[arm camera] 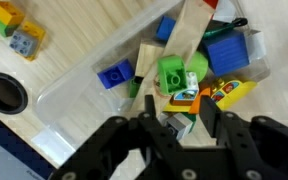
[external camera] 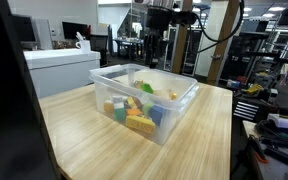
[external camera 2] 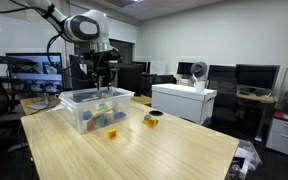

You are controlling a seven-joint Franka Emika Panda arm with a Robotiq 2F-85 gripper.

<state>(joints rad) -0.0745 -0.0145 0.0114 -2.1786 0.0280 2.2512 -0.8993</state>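
Black fingers (arm camera: 224,135) cropped, tips unclear above blocks (arm camera: 172,72)

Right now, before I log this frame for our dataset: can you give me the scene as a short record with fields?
surface: wooden table
container: clear plastic bin, open top
contents: loose toy blocks in blue, yellow, green and orange; a green block lies uppermost
fingers: fingers above the bin, apart, nothing between them
outside the bin: small blocks on the table and a dark cable hole in it
background: desks with monitors
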